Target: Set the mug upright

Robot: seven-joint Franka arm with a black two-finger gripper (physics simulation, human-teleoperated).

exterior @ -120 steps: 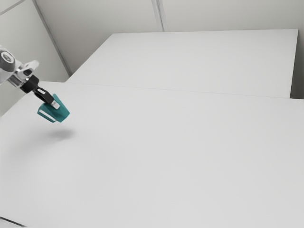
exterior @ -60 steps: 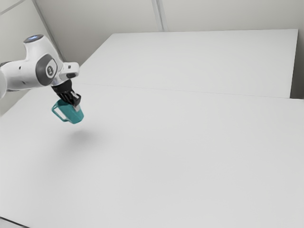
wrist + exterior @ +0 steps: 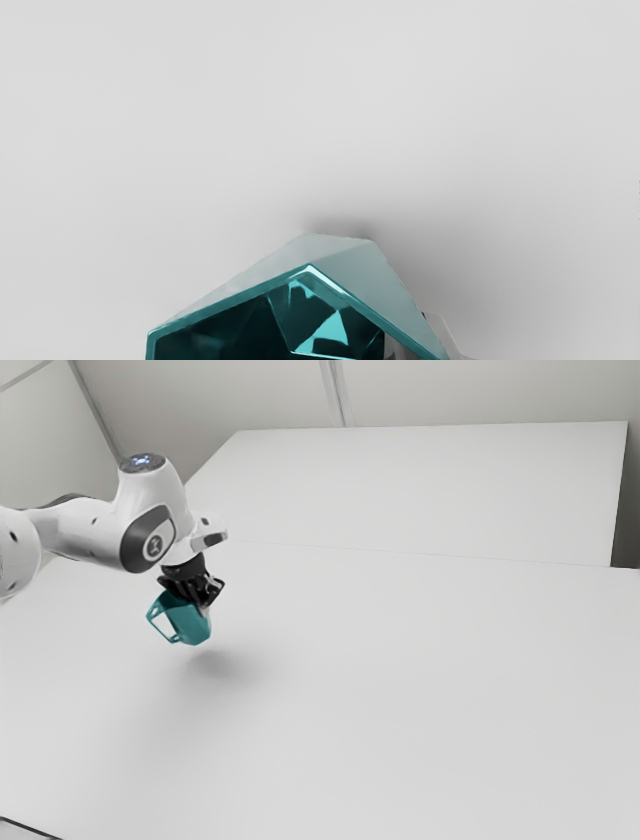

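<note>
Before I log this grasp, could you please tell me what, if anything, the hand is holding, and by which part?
The hand holds the mug by its wall at the rim, away from the handle.

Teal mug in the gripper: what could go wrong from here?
Drop: the mug hangs above the table, so releasing now could topple it.
Rocking: it looks tilted, so it may land edge-first.
Slip: the gripper pinches just one side wall, so the mug might pivot on contact.
</note>
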